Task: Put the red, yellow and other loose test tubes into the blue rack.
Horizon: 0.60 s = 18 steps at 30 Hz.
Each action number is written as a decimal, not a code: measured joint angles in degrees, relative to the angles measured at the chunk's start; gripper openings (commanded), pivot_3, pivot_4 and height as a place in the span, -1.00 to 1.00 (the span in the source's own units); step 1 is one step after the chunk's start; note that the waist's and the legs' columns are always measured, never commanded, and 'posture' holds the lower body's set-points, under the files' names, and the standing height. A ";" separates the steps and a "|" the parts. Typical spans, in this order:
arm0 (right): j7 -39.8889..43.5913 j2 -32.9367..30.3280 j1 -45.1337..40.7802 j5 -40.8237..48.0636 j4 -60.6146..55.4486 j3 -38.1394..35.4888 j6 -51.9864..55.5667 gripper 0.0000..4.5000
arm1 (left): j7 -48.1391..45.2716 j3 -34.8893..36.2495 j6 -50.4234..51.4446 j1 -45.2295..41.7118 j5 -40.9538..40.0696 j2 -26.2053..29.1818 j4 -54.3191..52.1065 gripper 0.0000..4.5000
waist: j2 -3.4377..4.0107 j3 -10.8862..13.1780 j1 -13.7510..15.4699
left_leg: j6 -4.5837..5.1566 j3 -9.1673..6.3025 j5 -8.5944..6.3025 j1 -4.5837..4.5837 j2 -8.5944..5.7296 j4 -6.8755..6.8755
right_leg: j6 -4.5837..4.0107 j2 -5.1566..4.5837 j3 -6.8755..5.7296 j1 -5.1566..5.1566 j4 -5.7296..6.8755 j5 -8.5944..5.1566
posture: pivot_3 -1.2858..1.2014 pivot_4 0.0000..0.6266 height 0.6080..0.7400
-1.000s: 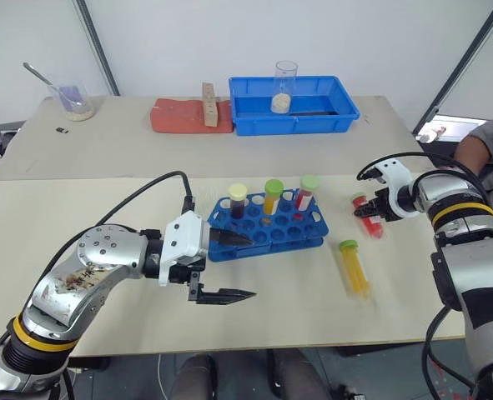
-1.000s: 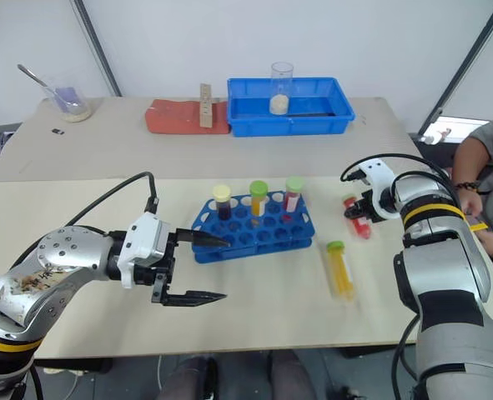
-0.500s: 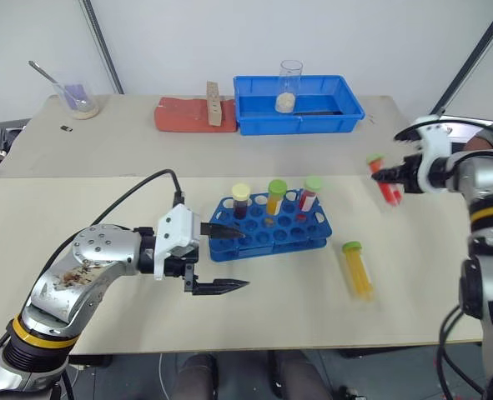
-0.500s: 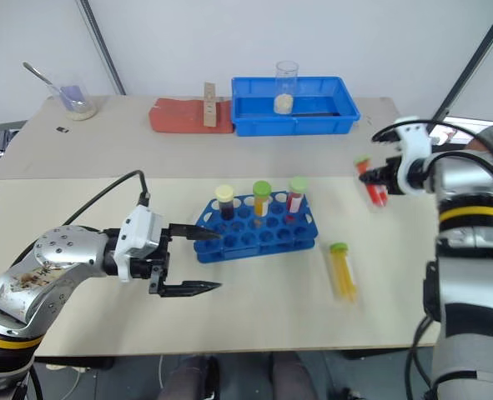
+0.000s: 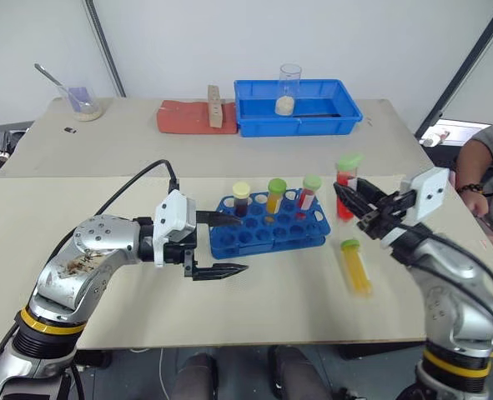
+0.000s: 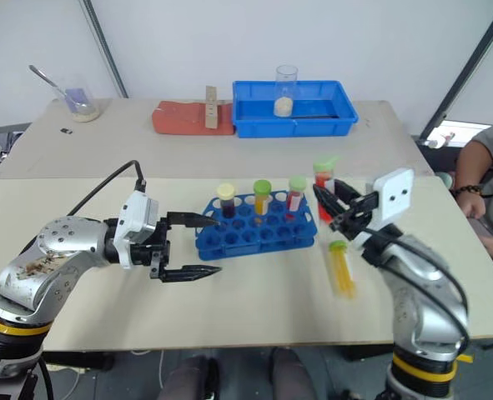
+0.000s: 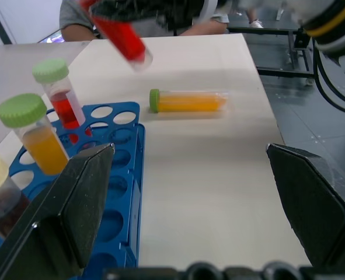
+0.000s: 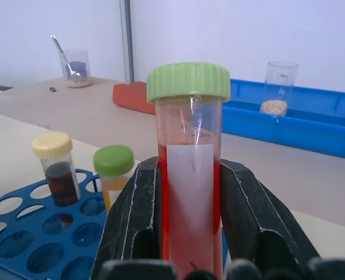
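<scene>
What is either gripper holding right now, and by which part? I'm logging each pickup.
The right gripper holds a red test tube upright by its middle, green cap on top. The left gripper is open, holding nothing.

No legible text or labels

rack [image 7: 117, 192]: three capped tubes standing
yellow tube [image 7: 187, 101]: lying on table [image 7: 201, 192]
red tube [image 7: 122, 38]: tilted, gripped above

Three tubes [image 5: 276, 197] in the rack [image 5: 269, 228], another tube [image 5: 355, 267] flat to its right
</scene>
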 measured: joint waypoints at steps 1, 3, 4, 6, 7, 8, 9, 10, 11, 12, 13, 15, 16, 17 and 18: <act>-0.51 0.37 0.76 -0.90 0.85 1.57 -2.49 -0.56 | 0.00 -0.12 0.05 -0.12 -0.02 -0.33 -0.01 1.00 | 0.00 0.00 -0.04 | 0.00 0.00 0.00 -0.01 0.00 -0.01 | 0.02 0.00 0.00 -0.01 0.00 0.01 | 0.03 -0.52 1.00; -1.41 0.90 1.17 -2.30 3.08 3.07 -6.27 -0.56 | 0.00 -0.29 0.33 -0.12 -0.07 -0.64 -0.01 1.00 | 0.00 0.00 -0.15 | 0.00 -0.01 0.00 -0.05 0.00 -0.03 | 0.19 0.01 0.00 -0.02 -0.02 0.09 | 0.03 -0.52 1.00; -1.92 1.05 1.16 -2.89 4.28 3.47 -8.02 -0.56 | 0.01 -0.33 0.56 -0.12 -0.08 -0.78 -0.02 1.00 | 0.00 0.00 -0.17 | 0.01 -0.01 0.00 -0.05 -0.01 -0.05 | 0.22 0.00 0.00 -0.02 -0.02 0.09 | 0.03 -0.52 1.00; -2.92 1.52 1.05 -4.24 6.82 4.58 -11.38 -0.56 | 0.15 -0.54 0.93 -0.11 -0.08 -1.07 -0.05 1.00 | 0.00 0.00 -0.23 | 0.01 -0.03 -0.01 -0.06 -0.01 -0.09 | 0.24 0.00 -0.01 -0.02 -0.03 0.08 | 0.03 -0.52 1.00; -3.41 2.06 1.03 -4.71 8.01 5.40 -12.77 -0.56 | 0.31 -0.75 1.02 -0.09 -0.08 -1.26 -0.15 1.00 | 0.00 0.00 -0.26 | 0.01 -0.03 -0.01 -0.06 -0.01 -0.10 | 0.23 0.01 -0.02 -0.03 -0.03 0.08 | 0.03 -0.52 1.00; -3.69 2.38 1.04 -5.09 8.82 6.13 -13.71 -0.56 | 0.51 -0.94 1.07 -0.08 -0.08 -1.40 -0.27 1.00 | 0.00 0.00 -0.27 | 0.01 -0.04 -0.01 -0.06 -0.01 -0.10 | 0.23 0.01 -0.02 -0.04 -0.03 0.08 | 0.03 -0.52 1.00; -4.02 2.49 1.04 -5.50 9.60 7.12 -14.68 -0.56 | 0.68 -1.12 1.11 -0.04 -0.09 -1.49 -0.46 1.00 | 0.00 0.00 -0.31 | 0.01 -0.04 -0.01 -0.06 -0.01 -0.11 | 0.23 0.01 -0.02 -0.04 -0.02 0.08 | 0.03 -0.52 1.00; -4.24 2.57 1.07 -5.70 9.97 7.77 -15.45 -0.56 | 0.79 -1.14 1.11 0.01 -0.11 -1.52 -0.58 1.00 | 0.00 0.00 -0.32 | 0.01 -0.05 -0.01 -0.06 -0.01 -0.10 | 0.23 0.01 -0.02 -0.04 -0.02 0.08 | 0.03 -0.52 1.00; -4.35 2.63 1.10 -5.74 10.16 8.11 -16.10 -0.56 | 0.88 -1.13 1.12 0.05 -0.11 -1.52 -0.67 1.00 | 0.00 0.00 -0.32 | 0.01 -0.04 -0.01 -0.06 0.00 -0.10 | 0.24 0.01 -0.02 -0.04 -0.02 0.07 | 0.03 -0.52 1.00; -4.52 2.64 1.13 -5.83 10.42 8.54 -16.83 -0.56 | 1.00 -1.13 1.13 0.14 -0.14 -1.52 -0.81 1.00 | 0.00 0.00 -0.33 | 0.01 -0.04 -0.01 -0.05 0.00 -0.10 | 0.24 0.01 -0.02 -0.04 -0.02 0.07 | 0.03 -0.52 1.00; -4.68 2.69 1.28 -6.04 10.58 9.02 -17.55 -0.56 | 1.14 -1.13 1.17 0.23 -0.20 -1.52 -1.01 1.00 | 0.00 0.00 -0.33 | 0.01 -0.05 -0.01 -0.05 0.00 -0.10 | 0.24 0.01 -0.02 -0.03 -0.02 0.07 | 0.03 -0.52 1.00; -4.88 3.10 1.44 -6.38 11.57 10.06 -19.02 -0.56 | 1.29 -1.13 1.23 0.39 -0.52 -1.52 -1.33 1.00 | 0.00 0.00 -0.34 | 0.01 -0.05 -0.01 -0.05 0.00 -0.10 | 0.24 0.01 -0.02 -0.03 -0.02 0.07 | 0.03 -0.52 1.00; -5.17 3.30 1.45 -6.53 12.08 10.36 -19.33 -0.56 | 1.35 -1.12 1.25 0.43 -0.64 -1.51 -1.42 1.00 | 0.00 0.00 -0.34 | 0.01 -0.04 0.00 -0.05 0.00 -0.10 | 0.24 0.01 -0.02 -0.03 -0.02 0.07 | 0.03 -0.52 1.00; -5.54 3.31 1.46 -6.72 12.67 10.66 -19.74 -0.56 | 1.42 -1.12 1.27 0.47 -0.75 -1.51 -1.51 1.00 | 0.00 0.00 -0.34 | 0.01 -0.05 0.00 -0.05 0.00 -0.10 | 0.23 0.01 -0.02 -0.04 -0.02 0.06 | 0.03 -0.52 1.00; -5.77 3.31 1.46 -6.79 13.12 10.89 -20.19 -0.56 | 1.56 -1.08 1.29 0.58 -0.82 -1.50 -1.56 1.00 | 0.00 0.00 -0.34 | 0.01 -0.04 -0.01 -0.05 0.00 -0.10 | 0.23 0.01 -0.02 -0.03 -0.02 0.07 | 0.03 -0.52 1.00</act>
